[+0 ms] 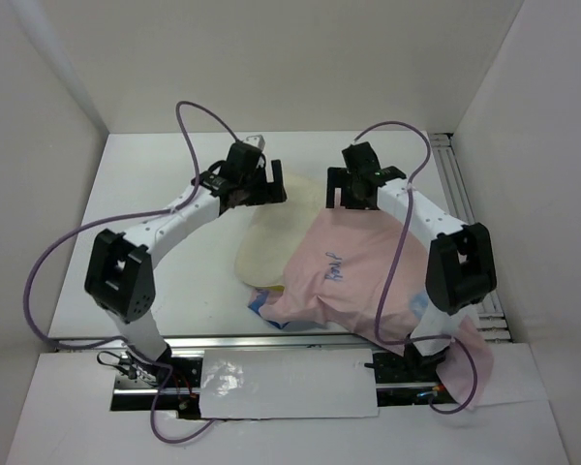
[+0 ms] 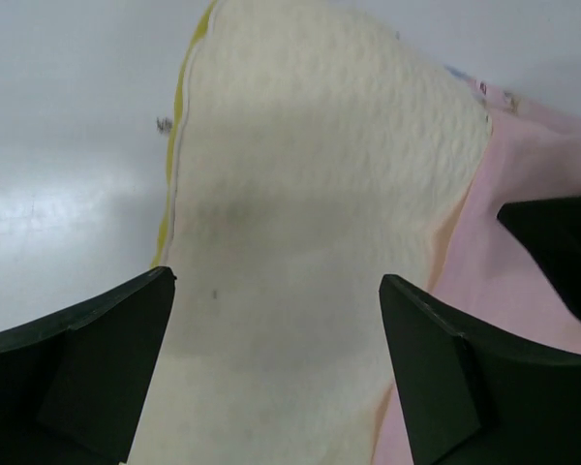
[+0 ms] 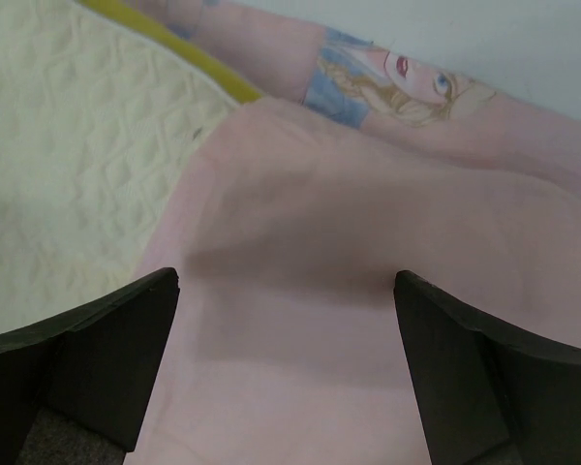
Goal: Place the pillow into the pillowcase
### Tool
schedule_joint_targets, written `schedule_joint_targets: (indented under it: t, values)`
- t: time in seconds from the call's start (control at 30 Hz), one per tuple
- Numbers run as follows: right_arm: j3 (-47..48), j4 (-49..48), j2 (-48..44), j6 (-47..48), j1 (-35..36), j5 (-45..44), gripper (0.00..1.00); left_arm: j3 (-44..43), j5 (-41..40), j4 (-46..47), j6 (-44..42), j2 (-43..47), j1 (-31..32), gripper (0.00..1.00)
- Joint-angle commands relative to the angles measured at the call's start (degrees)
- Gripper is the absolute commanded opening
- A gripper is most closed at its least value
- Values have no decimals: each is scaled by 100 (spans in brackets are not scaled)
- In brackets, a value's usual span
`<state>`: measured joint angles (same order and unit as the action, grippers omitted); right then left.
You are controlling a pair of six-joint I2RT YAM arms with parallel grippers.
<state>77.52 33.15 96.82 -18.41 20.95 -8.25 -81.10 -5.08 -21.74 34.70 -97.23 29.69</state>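
Note:
The cream-yellow pillow [image 1: 271,232] lies in the middle of the white table. Its right part is under the pillowcase [image 1: 358,271], which lies pink side up with a bit of blue face showing at its near left corner. My left gripper [image 1: 269,192] is open and empty above the pillow's far end. In the left wrist view the pillow [image 2: 300,194] fills the space between the fingers [image 2: 97,358], with the pink pillowcase [image 2: 504,310] to the right. My right gripper [image 1: 349,201] is open and empty over the pillowcase's far edge. In the right wrist view the pillowcase [image 3: 368,291] and the pillow [image 3: 68,145] show.
White walls enclose the table on the left, back and right. A metal rail [image 1: 460,184] runs along the right side. A corner of the pillowcase hangs over the near right edge [image 1: 468,363]. A plastic sheet [image 1: 281,383] covers the front between the arm bases.

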Motion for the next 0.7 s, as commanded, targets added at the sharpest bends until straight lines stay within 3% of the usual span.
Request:
schedule_joint_targets:
  t: [0.0,0.2,0.43,0.5,0.6,0.67]
  values:
    - [754,-151,319,-31,-126,-520,99,-651,648,458,-532,-603,-148,100]
    - [1406,-27,1128,-31,-249,-449,96,-1819,833,407,-947,-1947,-148,100]
    - [1723,-36,1472,214,-249,-230,87,-2042,1088,214,-1158,-2634,-96,100]
    - [1723,-158,1533,364,-249,130,83,-1910,1159,283,-1229,-2634,-95,88]
    - [1618,-212,1603,426,-127,210,76,-1682,1413,485,-1229,-2634,-95,58]
    - [1618,-142,1744,426,-126,210,67,-1611,1475,486,-1229,-2687,-95,25]
